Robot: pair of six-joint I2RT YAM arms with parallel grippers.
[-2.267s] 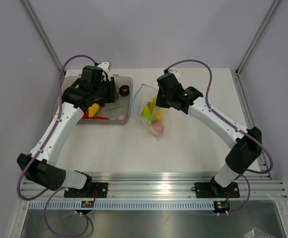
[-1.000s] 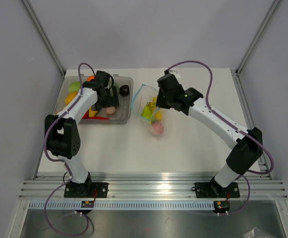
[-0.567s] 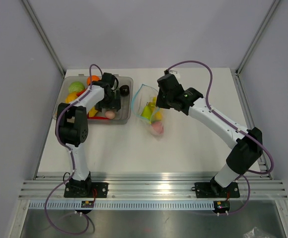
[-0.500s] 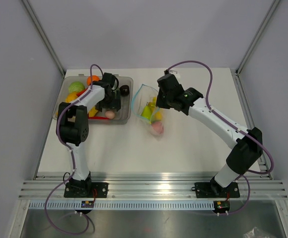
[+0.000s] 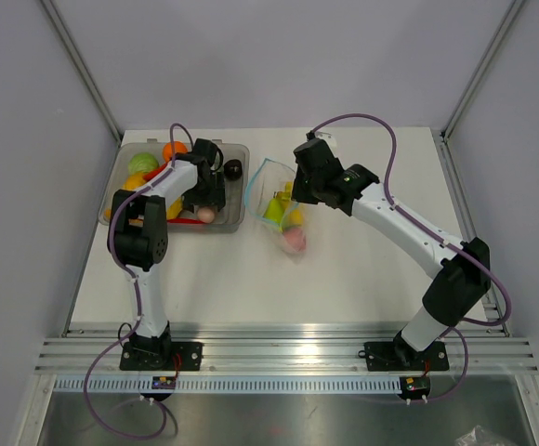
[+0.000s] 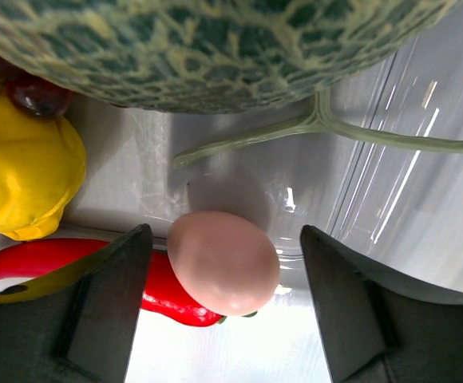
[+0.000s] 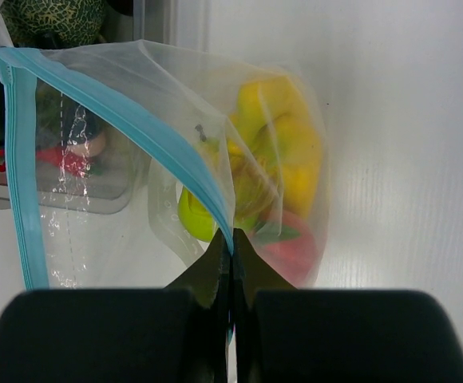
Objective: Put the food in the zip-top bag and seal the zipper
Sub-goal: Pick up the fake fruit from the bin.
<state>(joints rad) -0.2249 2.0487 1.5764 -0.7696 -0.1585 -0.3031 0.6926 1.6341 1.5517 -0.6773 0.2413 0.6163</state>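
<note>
Where the tray (image 6: 407,136) holds it — pink egg (image 6: 223,262): between parted fingers (image 6: 104,311) of left gripper (image 6: 225,275).
Right gripper (image 7: 231,249): clamped on zipper (image 7: 136,120), beside tray.

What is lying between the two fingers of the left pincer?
A pale pink egg-shaped piece, resting in the clear tray; the left wrist view shows it.

A robot lab test cell: a white table (image 5: 344,288) walled by plain grey panels (image 5: 279,65) and metal posts (image 5: 80,67), with cabled robot arms (image 5: 409,229) bolted to a metal rail (image 5: 288,351) at the table's near edge.
</note>
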